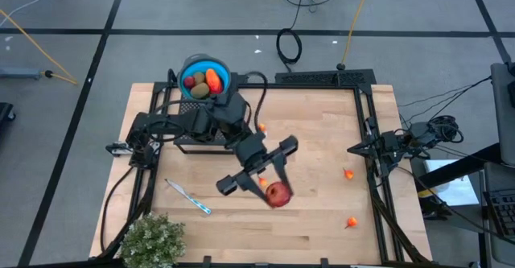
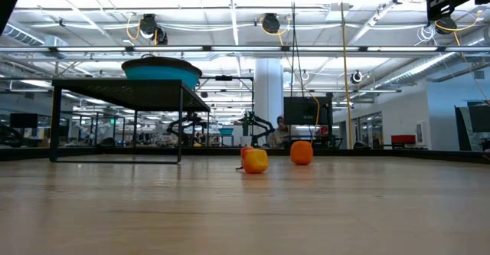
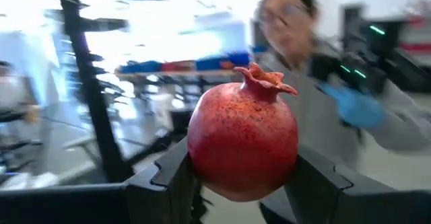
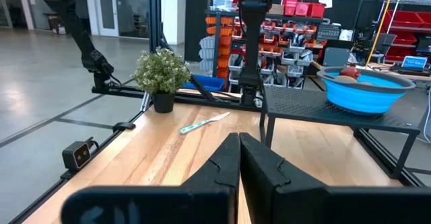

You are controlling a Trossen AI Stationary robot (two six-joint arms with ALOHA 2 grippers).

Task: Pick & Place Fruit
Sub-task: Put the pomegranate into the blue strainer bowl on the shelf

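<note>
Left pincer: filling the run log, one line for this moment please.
left pincer: holds pomegranate | right pincer: shut, waiting | bowl: some fruit in

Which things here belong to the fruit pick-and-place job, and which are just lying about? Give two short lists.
Belong to the job:
- pomegranate, held in the left gripper
- blue bowl on the black stand, already holding fruit
- small orange pieces loose on the table

Just lying about:
- knife
- potted green plant
- right gripper, shut, waiting at the table's edge
</note>
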